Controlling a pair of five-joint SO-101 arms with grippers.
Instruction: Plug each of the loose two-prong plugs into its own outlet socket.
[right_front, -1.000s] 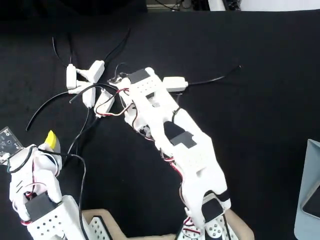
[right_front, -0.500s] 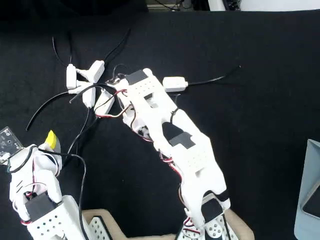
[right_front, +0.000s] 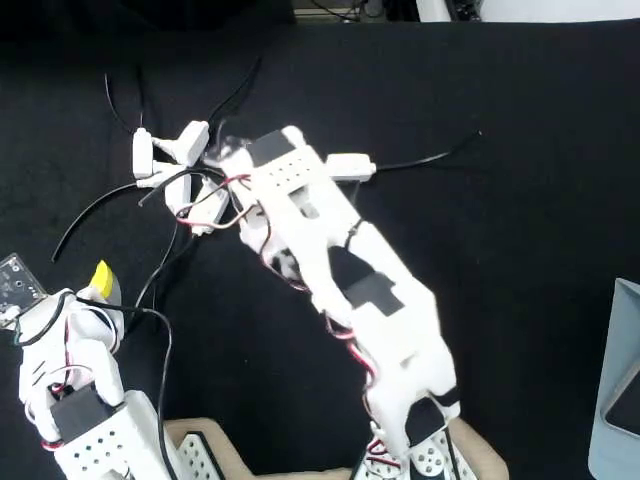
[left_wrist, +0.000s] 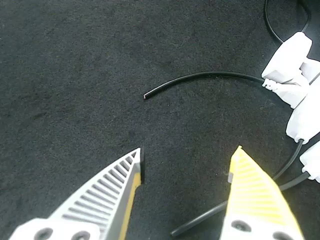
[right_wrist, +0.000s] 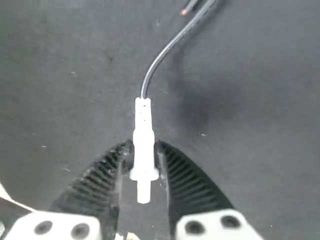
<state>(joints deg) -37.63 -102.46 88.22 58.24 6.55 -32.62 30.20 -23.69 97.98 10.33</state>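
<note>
My right gripper (right_wrist: 144, 146) is shut on a slim white two-prong plug (right_wrist: 143, 150); its black cable (right_wrist: 165, 55) trails away over the black mat. In the high view that arm's wrist (right_front: 285, 170) hangs over the edge of a cluster of white plugs and sockets (right_front: 165, 165) with tangled black cables. A white socket (right_front: 350, 167) lies just right of the wrist, its cable running right. My left gripper (left_wrist: 189, 150) stands open near the table's front left corner, nothing between its white and yellow fingers. White connector bodies (left_wrist: 290, 62) lie beyond it.
A loose black cable end (left_wrist: 146, 96) lies on the mat ahead of the left gripper. A grey-blue bin (right_front: 618, 400) stands at the right edge. The mat (right_front: 520, 260) on the right is bare.
The right arm has shifted slightly up and left toward the cluster of plugs and sockets. The left arm has stayed still.
</note>
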